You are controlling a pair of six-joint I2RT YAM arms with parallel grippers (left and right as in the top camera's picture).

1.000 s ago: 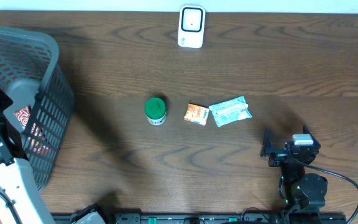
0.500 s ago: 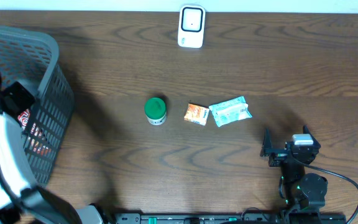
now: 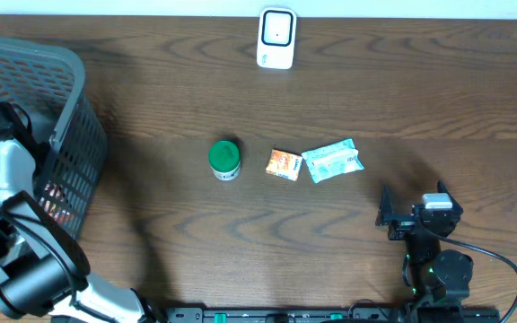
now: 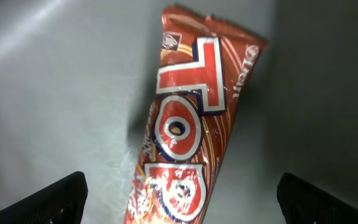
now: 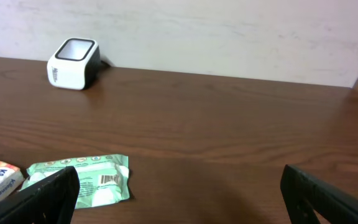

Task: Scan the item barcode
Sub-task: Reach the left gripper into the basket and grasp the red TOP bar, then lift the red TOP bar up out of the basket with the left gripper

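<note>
left gripper opens over the basket

our left gripper (image 4: pixel 188 199) has just sprung wide and holds nothing. the glossy, crinkled red snack packet (image 4: pixel 188 112) lies flat on the smooth grey floor of the slatted plastic basket (image 3: pixel 70 117) at the left, so that item is still to be picked up. a round green-lidded tub (image 3: pixel 224 159), an orange sachet (image 3: pixel 284 164) and a soft mint pouch (image 3: pixel 333 161) wait mid-tabletop (image 3: pixel 330 242), the boxy white scanner (image 3: pixel 276 38) far behind them. the right gripper (image 5: pixel 185 196) is open and empty.
</note>
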